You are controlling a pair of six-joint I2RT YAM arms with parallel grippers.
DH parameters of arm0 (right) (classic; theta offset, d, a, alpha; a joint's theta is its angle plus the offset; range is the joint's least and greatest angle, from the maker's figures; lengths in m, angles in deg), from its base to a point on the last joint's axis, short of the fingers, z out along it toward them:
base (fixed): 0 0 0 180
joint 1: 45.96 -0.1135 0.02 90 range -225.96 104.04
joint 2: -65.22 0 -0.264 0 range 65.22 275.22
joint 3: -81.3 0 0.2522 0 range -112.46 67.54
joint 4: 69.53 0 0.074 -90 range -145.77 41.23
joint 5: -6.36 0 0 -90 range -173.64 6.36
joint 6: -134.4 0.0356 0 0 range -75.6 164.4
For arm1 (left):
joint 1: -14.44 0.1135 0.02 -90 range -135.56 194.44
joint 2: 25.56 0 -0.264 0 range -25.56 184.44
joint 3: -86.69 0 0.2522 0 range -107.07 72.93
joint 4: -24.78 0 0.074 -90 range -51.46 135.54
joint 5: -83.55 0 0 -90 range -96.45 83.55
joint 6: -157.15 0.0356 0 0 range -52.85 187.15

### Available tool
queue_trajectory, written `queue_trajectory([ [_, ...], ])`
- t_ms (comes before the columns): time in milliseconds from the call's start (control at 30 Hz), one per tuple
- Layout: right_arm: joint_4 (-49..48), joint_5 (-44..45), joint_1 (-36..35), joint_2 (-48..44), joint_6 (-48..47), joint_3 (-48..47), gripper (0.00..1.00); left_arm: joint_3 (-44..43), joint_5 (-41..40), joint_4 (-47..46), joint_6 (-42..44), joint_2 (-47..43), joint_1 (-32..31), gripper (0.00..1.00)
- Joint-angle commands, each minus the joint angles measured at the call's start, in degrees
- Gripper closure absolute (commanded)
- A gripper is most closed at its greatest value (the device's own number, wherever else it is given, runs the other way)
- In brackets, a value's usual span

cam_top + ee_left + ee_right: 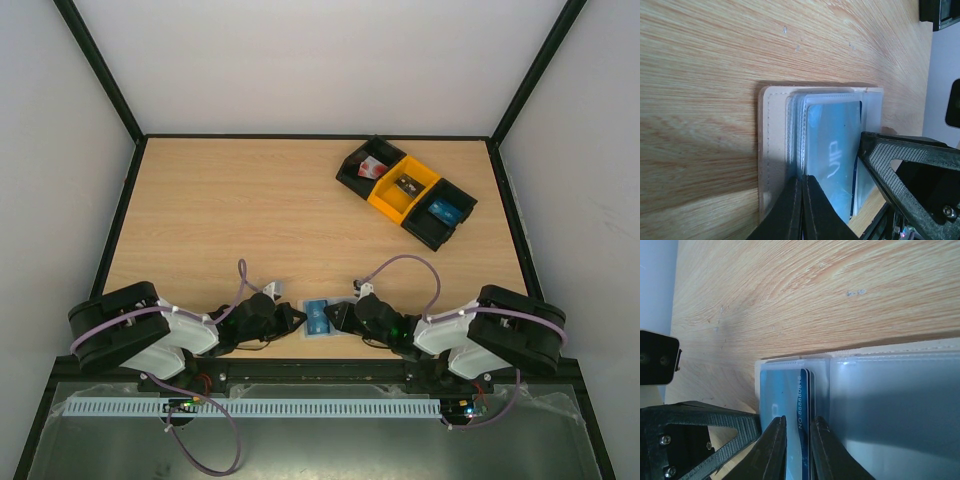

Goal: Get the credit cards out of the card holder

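The card holder (318,322) lies flat near the table's front edge, between my two grippers. In the left wrist view its pale sleeve (772,150) holds a blue credit card marked VIP (832,145). My left gripper (802,182) is shut on the holder's clear pocket sheets at their edge. In the right wrist view the blue credit cards (782,390) stand partly out of the holder (890,405). My right gripper (797,427) is partly open around the cards' edges, one finger on each side. In the top view the left gripper (297,318) and the right gripper (338,318) face each other across the holder.
Three joined bins stand at the back right: a black one (352,160) with a red-and-white item, a yellow one (385,200) with a small dark item, and a black one (462,205) with a blue card (443,211). The table's front edge is just in front of the holder.
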Motion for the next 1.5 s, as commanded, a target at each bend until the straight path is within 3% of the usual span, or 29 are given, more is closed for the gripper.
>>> queue_trajectory([
  [0,-0.2,-3.2,-0.5,-2.1,0.2,-0.1,0.85,1.6,0.1,8.9,0.4,2.6,-0.7,0.97],
  [733,8.9,3.1,-0.5,-7.6,-1.8,-1.9,0.82,1.6,0.2,9.1,0.5,2.6,-0.7,0.97],
  [1467,2.5,0.0,-0.6,-1.6,-0.8,-1.6,0.83,0.2,0.4,10.1,1.1,3.4,-0.8,0.97],
])
